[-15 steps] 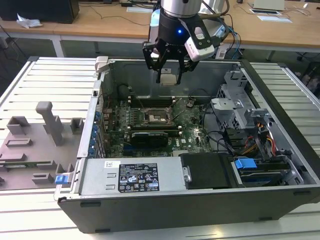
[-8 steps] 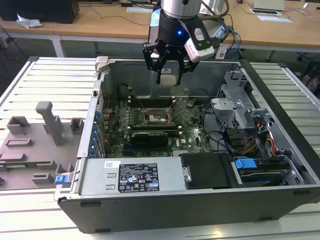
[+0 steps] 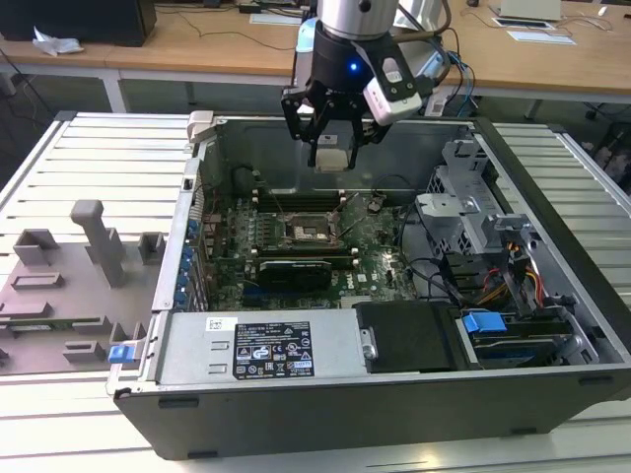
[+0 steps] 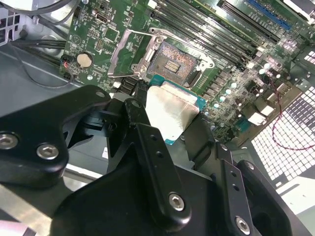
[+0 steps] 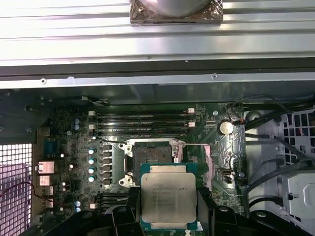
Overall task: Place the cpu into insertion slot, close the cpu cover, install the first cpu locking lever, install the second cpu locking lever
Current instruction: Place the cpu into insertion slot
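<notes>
while it hangs above the motherboard, claw grips one cpu | one insertion slot uncovered

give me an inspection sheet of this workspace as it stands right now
surface: ribbed metal table carrying an open computer case
job's things: chip held over the case, not seated; socket bare; cover swung up
clutter: grey blocks on the table at the exterior view's left
grippers: one gripper shut on the chip
cables: coloured wires inside the case at the exterior view's right
surroundings: wooden desks with papers behind
</notes>
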Motion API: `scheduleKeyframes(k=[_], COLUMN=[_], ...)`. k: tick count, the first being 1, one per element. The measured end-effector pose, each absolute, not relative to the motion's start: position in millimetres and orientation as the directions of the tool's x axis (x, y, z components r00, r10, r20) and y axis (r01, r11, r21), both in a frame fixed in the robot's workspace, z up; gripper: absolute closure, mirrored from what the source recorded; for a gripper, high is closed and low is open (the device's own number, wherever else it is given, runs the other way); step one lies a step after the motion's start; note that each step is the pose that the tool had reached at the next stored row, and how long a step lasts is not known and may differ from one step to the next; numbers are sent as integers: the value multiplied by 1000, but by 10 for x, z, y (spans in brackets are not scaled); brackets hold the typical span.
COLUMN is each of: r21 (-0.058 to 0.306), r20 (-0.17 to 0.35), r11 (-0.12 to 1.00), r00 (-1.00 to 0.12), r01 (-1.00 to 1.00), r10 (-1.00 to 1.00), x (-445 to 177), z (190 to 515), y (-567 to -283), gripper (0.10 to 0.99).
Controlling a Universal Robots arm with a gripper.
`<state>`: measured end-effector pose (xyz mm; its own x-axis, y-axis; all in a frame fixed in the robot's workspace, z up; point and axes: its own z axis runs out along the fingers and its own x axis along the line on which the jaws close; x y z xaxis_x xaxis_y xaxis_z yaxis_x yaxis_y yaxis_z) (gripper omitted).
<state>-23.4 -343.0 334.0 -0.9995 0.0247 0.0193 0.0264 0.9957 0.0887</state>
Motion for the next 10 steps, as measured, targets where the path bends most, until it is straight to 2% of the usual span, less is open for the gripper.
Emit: scheduleKeyframes(k=[10], r21=[89], r20=[19], r11=[996], r00=[-1000], r01=[26], r10=[25], x=[-234], z=[3311], y=[-3430], gripper=[541])
